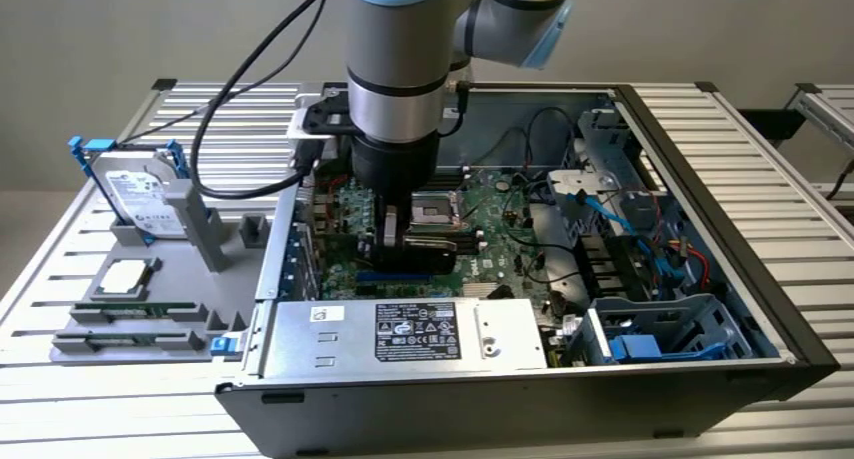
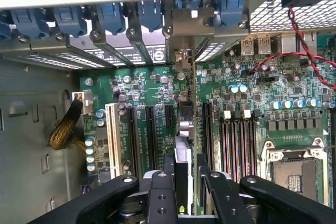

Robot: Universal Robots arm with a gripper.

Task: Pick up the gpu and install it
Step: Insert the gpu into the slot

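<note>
The gpu [image 2: 185, 127] stands on edge in my claw [image 2: 184, 167], which is clenched on it low inside the computer case [image 1: 731, 229], left of centre in the exterior frame. Its long axis runs straight out from the claw toward the slot wall [image 2: 105, 51] at the exterior view's left, parallel with the black expansion slots [image 2: 149, 129] beneath. Whether its edge has entered one I cannot tell.

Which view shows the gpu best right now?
The wrist view: the gpu sits edge-on, clamped in the gripper, above the motherboard slots. In the exterior view it is a dark shape below the arm.
</note>
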